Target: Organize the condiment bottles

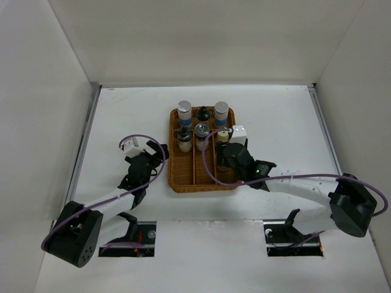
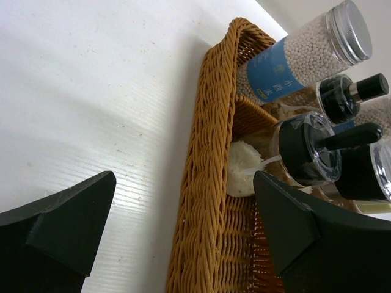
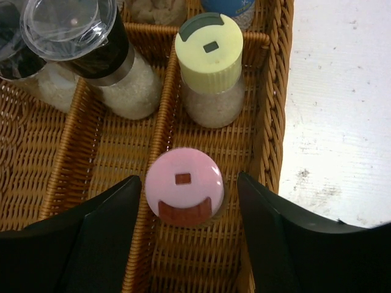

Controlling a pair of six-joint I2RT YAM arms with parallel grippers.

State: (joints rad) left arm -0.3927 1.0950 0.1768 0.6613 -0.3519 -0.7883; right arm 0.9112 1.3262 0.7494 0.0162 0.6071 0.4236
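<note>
The condiment bottles stand upright at the far end of the brown wicker tray (image 1: 183, 183). Two blue-labelled silver-capped cylinders (image 1: 184, 111) (image 1: 221, 111) flank a black-topped bottle (image 1: 202, 113). In front of them stand two dark-capped shakers (image 1: 184, 137) (image 1: 201, 134) and a yellow-capped one (image 1: 222, 135). My right gripper (image 3: 189, 183) is open, its jaws on either side of a pink-capped bottle (image 3: 183, 183) in the tray's right compartment, with gaps on both sides. The yellow cap (image 3: 209, 52) is just beyond it. My left gripper (image 2: 183, 183) is open and empty, just outside the tray's left rim (image 2: 211, 152).
The tray has three lengthwise compartments with wicker dividers (image 3: 149, 201), and the near halves of the left and middle ones are bare. White table (image 1: 122, 116) lies left, right and behind the tray. Walls enclose the table on three sides. The right arm (image 1: 293, 183) reaches in from the lower right.
</note>
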